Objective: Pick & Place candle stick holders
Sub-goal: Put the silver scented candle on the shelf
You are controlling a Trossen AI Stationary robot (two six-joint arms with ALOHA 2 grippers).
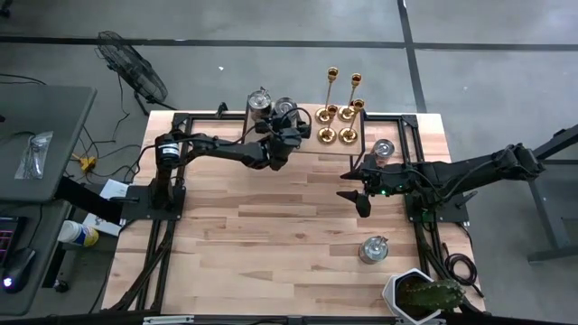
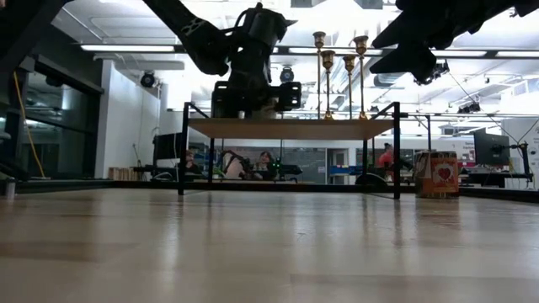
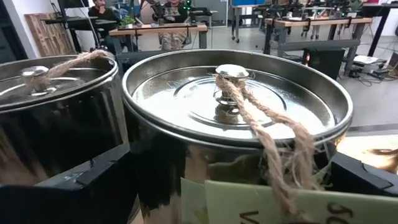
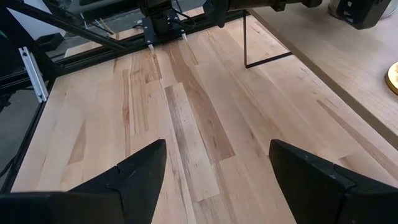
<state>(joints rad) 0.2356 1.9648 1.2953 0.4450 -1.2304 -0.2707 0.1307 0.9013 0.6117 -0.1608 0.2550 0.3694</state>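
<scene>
Several gold candle stick holders (image 1: pixel 336 125) stand on their round bases at the right end of a raised wooden shelf (image 1: pixel 312 144) by the table's far edge; in the low view the holders (image 2: pixel 339 76) stand upright. Two silver lidded jars (image 1: pixel 259 101) sit at the shelf's left end. My left gripper (image 1: pixel 287 117) reaches level onto the shelf, open, its fingers (image 3: pixel 93 183) on either side of the nearer jar (image 3: pixel 236 106). My right gripper (image 4: pixel 217 180) hangs open over the bare table at mid-right, holding nothing. My left gripper's fingers stand close beside the jar's wall (image 3: pixel 155 168), coming level from the table's near side. Whether they touch the wall I cannot tell. The jar rests upright on the shelf, its twine and paper tag (image 3: pixel 273 149) hanging over the near rim.
Two more silver jars (image 1: pixel 384 147) (image 1: pixel 373 248) stand on the table at the right. A potted plant (image 1: pixel 420 293) sits at the near right corner. The shelf's black frame legs (image 2: pixel 396 151) rise from the table. People sit in the room beyond.
</scene>
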